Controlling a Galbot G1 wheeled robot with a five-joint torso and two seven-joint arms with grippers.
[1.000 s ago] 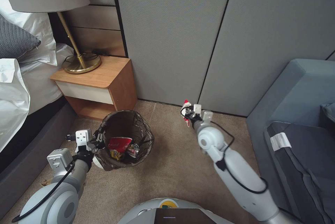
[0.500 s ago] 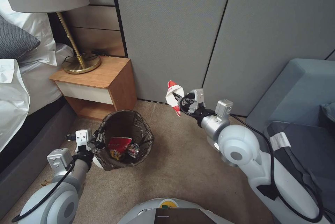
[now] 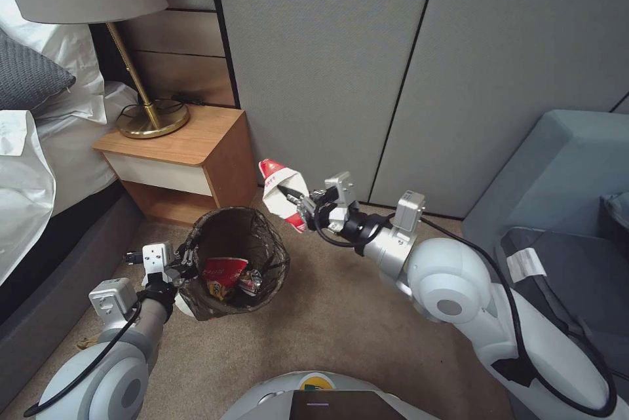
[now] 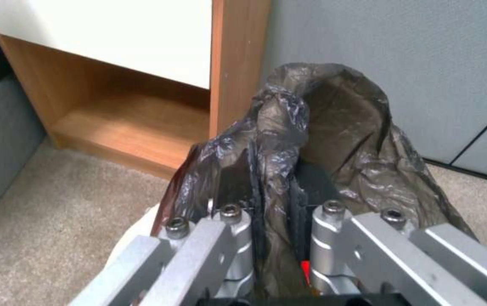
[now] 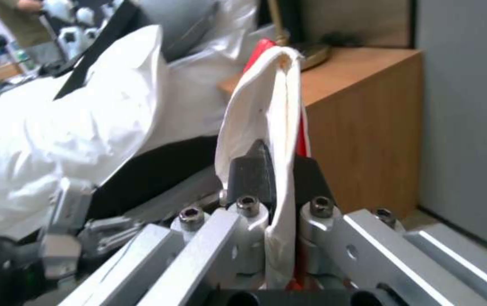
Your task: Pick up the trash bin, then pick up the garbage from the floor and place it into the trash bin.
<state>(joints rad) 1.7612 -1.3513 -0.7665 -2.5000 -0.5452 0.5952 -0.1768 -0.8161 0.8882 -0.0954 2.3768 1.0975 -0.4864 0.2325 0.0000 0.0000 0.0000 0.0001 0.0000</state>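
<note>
The right gripper point(image 3: 296, 200) pinched a crushed red-and-white paper cup point(image 3: 280, 193) beside the bag-lined white bin point(image 3: 237, 263), which the left gripper point(image 3: 185, 268) clamped; releasing there risked missing.

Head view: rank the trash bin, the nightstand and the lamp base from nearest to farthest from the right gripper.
From the right gripper, shut on a crushed cup:
1. Trash bin, just below, toward the robot's left.
2. Nightstand, farther left by the wall.
3. Lamp base, on the nightstand's far end.
</note>
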